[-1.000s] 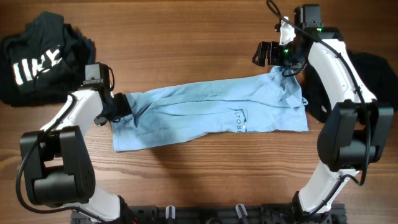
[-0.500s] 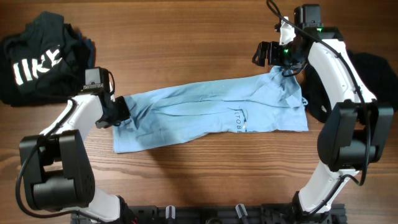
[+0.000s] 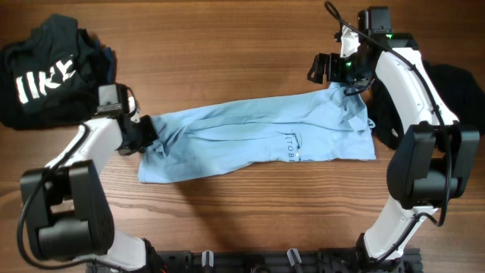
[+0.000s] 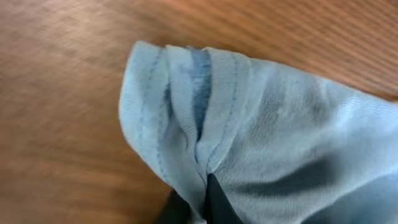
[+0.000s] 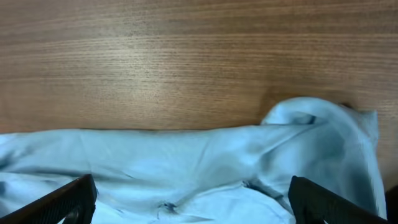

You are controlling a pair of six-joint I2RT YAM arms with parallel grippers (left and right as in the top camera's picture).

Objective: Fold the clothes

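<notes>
- Overhead: since one second ago the left gripper [image 3: 142, 130] has closed on the left end of the light blue T-shirt [image 3: 258, 138], and its wrist has shifted a little to the left. The right arm and the shirt lie as before.
- Overhead: the shirt is a long band in the middle of the wooden table [image 3: 227, 45]. Its long axis runs left to right and rises slightly toward the right. The right gripper [image 3: 342, 80] hangs over the upper right corner.
- Overhead: a black garment with white letters [image 3: 45, 72] lies far left, and a dark garment [image 3: 455, 91] lies far right.
- Left wrist: the left gripper [image 4: 200, 206] pinches a bunched hem of the shirt [image 4: 280, 124], and the fold stands up off the wood.
- Right wrist: the right gripper [image 5: 193, 208] has its fingers [image 5: 74, 194] wide apart and holds nothing. The shirt [image 5: 186, 162] lies just below them.
</notes>
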